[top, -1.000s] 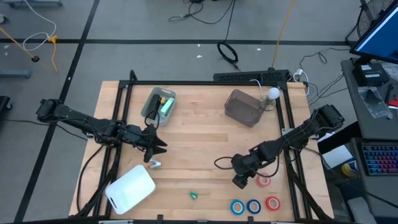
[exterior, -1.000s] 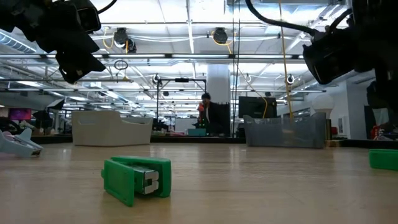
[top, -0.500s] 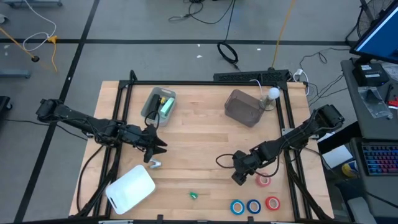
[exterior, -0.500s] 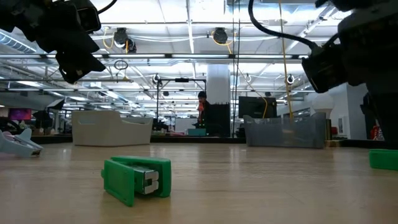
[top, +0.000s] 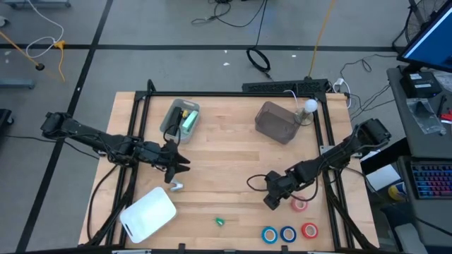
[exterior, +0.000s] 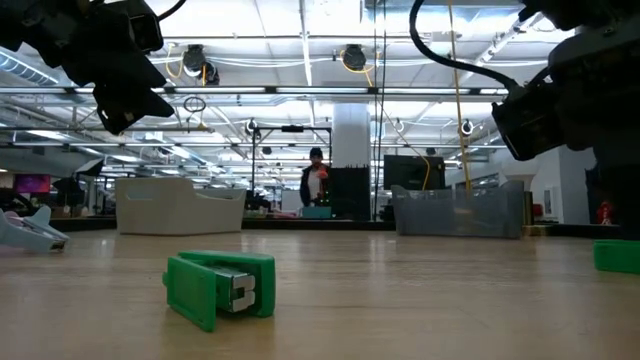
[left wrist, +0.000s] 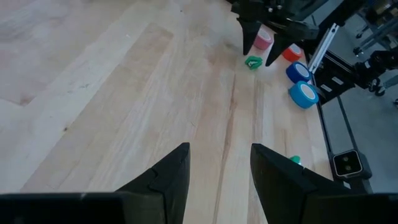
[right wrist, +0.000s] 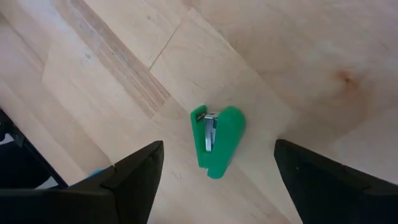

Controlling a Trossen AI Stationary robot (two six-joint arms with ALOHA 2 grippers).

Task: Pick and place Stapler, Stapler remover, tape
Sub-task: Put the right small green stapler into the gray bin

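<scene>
R gripper (top: 271, 203) is hovering over the table (top: 233, 152) near the front-right, just beside the pink tape roll (top: 300, 204), its fingers (right wrist: 134, 177) standing wide apart w/ nothing between them; its wrist cam is looking down on a small green stapler (right wrist: 216, 140) lying on the wood betw. the fingers. L gripper (top: 182, 166) is hanging above the table's left-middle, fingers (left wrist: 168, 177) partly apart and holding nothing. A pale stapler (top: 176, 185) is lying just in front of the L gripper, next to a white lid (top: 148, 213) at the front-left corner. A small green staple remover (top: 219, 221) is sitting near the front edge, mid-table; low view is showing it close up (exterior: 220, 288). Three more tape rolls are sitting in a row at the front-right edge: blue (top: 270, 234), blue (top: 287, 233), red (top: 309, 230). At the back, a clear bin (top: 180, 118) w/ green and yellow items is resting left of centre, and a dark grey bin (top: 276, 121) is resting right of centre. A person (exterior: 313, 184) is standing far off in the room behind the table.
</scene>
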